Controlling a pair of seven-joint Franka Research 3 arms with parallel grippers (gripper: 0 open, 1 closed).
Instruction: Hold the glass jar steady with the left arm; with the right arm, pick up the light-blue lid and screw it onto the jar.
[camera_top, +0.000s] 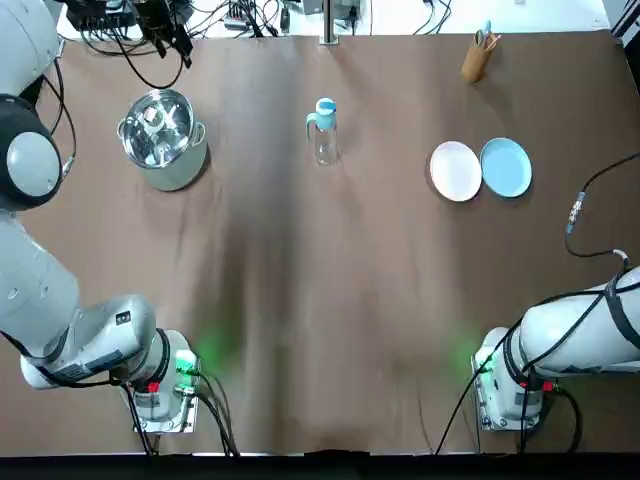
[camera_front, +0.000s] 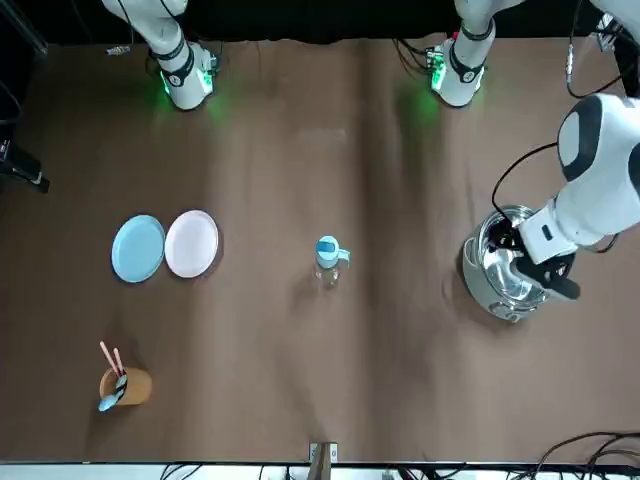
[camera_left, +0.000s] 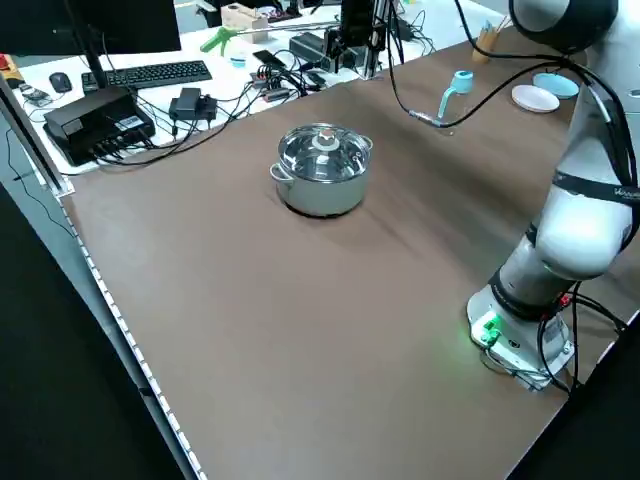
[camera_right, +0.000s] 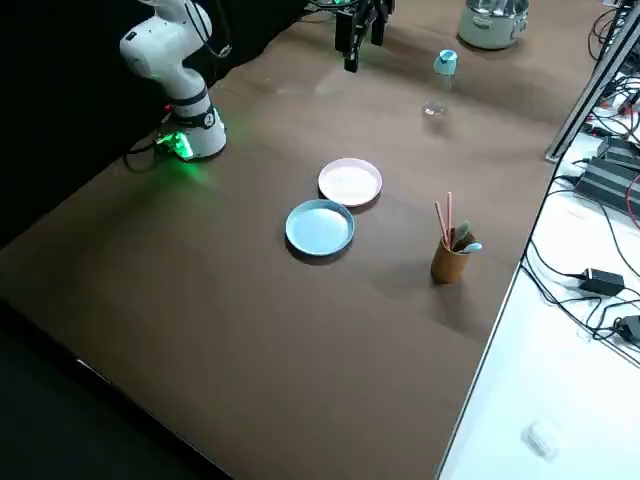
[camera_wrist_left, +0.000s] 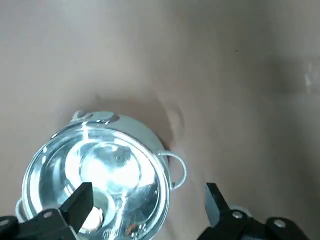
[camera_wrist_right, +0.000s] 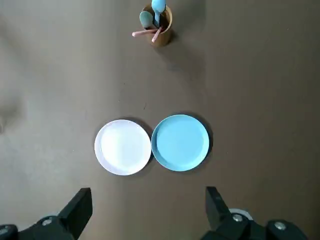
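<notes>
You've got one capped jar (camera_top: 325, 148), one pot (camera_top: 186, 168), one cup (camera_top: 475, 62). Plates, two: white plate (camera_top: 455, 171), blue plate (camera_top: 506, 167). Left fingers (camera_wrist_left: 80, 199) and right fingers (camera_wrist_right: 80, 204) spread.

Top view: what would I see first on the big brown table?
The shiny pot on the robot's left side jumps out first. Then the white plate and blue plate side by side on its right, and a clear jar with a blue top in the middle.
</notes>
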